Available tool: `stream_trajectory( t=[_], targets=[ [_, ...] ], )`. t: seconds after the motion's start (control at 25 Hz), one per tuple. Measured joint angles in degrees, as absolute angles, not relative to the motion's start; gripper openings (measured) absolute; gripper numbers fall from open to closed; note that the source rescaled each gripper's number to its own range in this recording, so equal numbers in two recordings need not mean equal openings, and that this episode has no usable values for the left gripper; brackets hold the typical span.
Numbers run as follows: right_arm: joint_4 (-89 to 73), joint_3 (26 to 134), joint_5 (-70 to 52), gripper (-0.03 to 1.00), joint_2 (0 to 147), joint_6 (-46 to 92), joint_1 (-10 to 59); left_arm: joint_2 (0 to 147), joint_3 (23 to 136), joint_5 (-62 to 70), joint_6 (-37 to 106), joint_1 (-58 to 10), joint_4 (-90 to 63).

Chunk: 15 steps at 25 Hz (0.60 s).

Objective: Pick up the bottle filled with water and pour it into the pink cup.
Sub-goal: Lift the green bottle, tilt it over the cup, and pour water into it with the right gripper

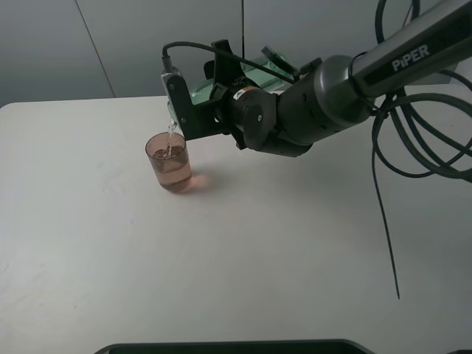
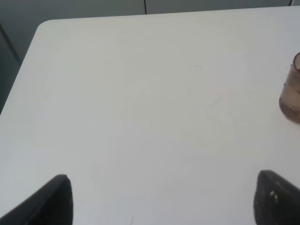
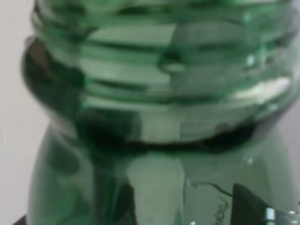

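Observation:
The green see-through bottle [image 1: 210,90] lies tilted almost level above the table, with my right gripper [image 1: 193,105] shut on it. Its mouth points down at the pink cup [image 1: 169,162], and a thin stream of water [image 1: 172,134] runs from it into the cup. The cup stands upright on the white table, partly filled. In the right wrist view the bottle's threaded neck and shoulder [image 3: 159,117] fill the picture and hide the fingers. My left gripper [image 2: 164,206] stands open above bare table, far from the cup [image 2: 291,93], which shows at that view's edge.
Black cables [image 1: 413,140] hang in loops from the right arm at the right side. A dark edge [image 1: 243,346] runs along the table's front. The white table [image 1: 88,243] has a rounded far-left corner [image 2: 44,26].

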State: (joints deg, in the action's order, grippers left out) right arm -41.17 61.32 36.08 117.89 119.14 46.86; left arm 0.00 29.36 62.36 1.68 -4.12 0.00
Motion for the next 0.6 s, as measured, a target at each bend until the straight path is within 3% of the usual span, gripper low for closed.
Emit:
stream_trajectory(
  t=[0.28, 0.6],
  targets=[
    [-41.2, 61.3, 36.1, 0.00, 117.9, 116.9, 46.9, 0.0, 29.4, 62.4, 1.7, -4.1, 0.0],
    [-41.2, 61.3, 36.8, 0.00, 117.9, 103.1, 46.9, 0.0, 29.4, 62.4, 1.9, -4.1, 0.0]
  ],
)
